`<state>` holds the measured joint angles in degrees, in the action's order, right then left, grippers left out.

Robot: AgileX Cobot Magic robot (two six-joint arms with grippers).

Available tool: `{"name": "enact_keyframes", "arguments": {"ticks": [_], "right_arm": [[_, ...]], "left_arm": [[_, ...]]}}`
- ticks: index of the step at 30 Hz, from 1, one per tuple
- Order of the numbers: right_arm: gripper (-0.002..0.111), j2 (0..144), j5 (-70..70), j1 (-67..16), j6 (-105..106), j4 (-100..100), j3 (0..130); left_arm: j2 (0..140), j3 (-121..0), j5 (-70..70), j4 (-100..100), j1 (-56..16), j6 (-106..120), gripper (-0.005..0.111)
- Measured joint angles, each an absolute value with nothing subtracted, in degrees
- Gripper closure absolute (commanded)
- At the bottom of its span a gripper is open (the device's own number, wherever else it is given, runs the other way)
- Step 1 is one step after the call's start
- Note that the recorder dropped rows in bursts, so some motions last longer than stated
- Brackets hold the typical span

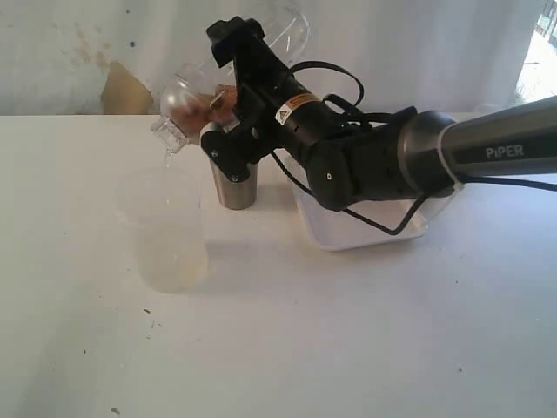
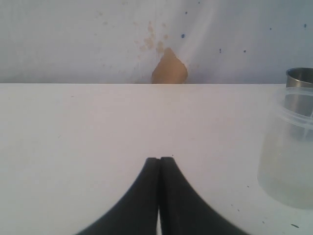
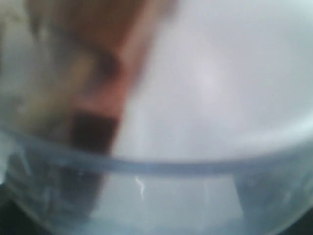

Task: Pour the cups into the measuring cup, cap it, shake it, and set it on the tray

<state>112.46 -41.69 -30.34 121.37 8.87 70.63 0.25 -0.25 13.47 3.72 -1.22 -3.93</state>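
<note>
The steel tumbler stands upright on the table, just left of the flat white tray. The brown cup is up above the tumbler, blurred inside a clear container, its pose unclear.

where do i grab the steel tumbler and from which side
Probably grip the steel tumbler by its side wall, low down, fingers level: it stands upright and round. Come from the exterior view's left, since the right gripper crowds its rim and the tray sits on its right.

Brushed-steel tumbler, matt white table
</note>
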Motion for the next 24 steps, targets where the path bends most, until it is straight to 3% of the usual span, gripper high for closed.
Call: {"name": "enact_keyframes", "arguments": {"ticks": [24], "right_arm": [[0.108,112.46,-42.56,-30.26,121.37,0.00,70.63]], "left_arm": [[0.25,-0.25,13.47,3.72,-1.22,-3.93,0.107]]}}
